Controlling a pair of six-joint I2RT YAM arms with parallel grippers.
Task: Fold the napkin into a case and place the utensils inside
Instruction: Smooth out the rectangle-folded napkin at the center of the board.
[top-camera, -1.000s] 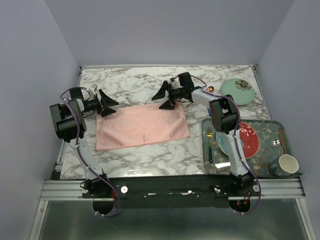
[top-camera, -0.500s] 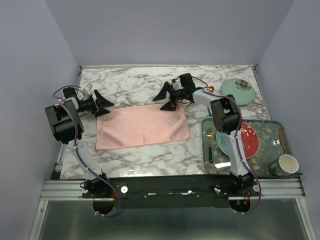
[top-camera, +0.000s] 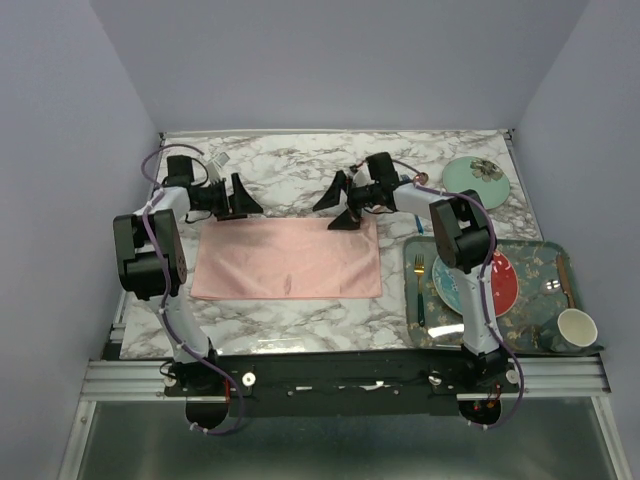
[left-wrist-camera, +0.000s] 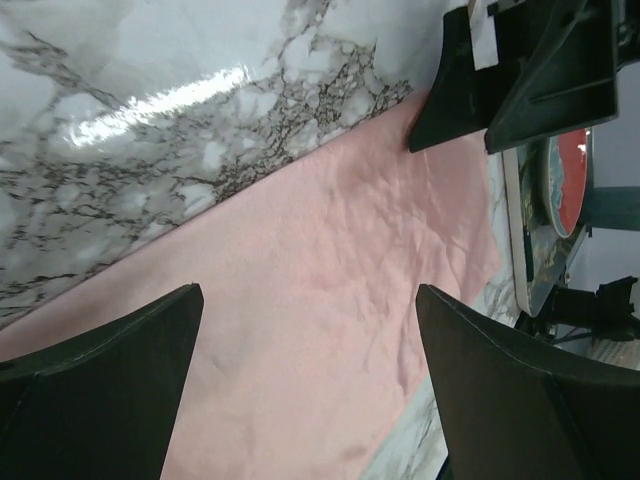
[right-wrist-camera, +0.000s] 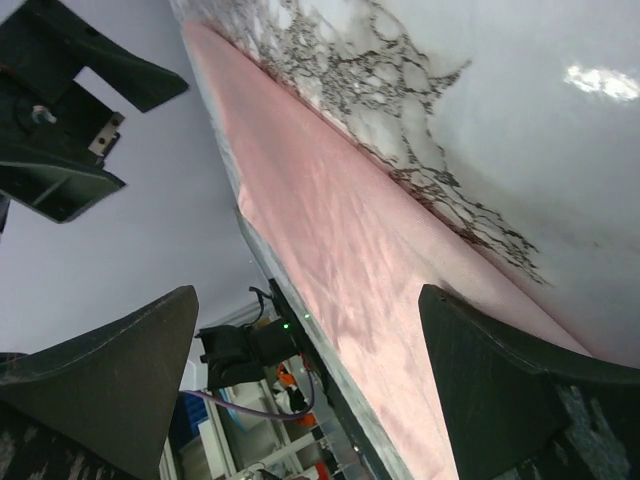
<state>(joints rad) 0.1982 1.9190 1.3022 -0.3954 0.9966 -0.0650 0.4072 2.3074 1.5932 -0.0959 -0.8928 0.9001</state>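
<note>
Marble table (top-camera: 300, 165), napkin (top-camera: 288, 258) lengthwise left-right

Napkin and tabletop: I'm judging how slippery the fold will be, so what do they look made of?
Napkin: seemingly satin-like fabric, salmon pink, with a soft sheen and fine creases. Tabletop: marble-patterned and glossy, mirroring a light glare; whether it is real stone or printed laminate, I cannot tell.

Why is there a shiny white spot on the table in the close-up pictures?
Left wrist view: light bounces off the glossy marble table in a bright streak. Right wrist view: a smaller white spot sits near the top right corner. Top view: the light is even but for bright spots on the tray and at the table's front edge, and the napkin looks flat pink.
</note>
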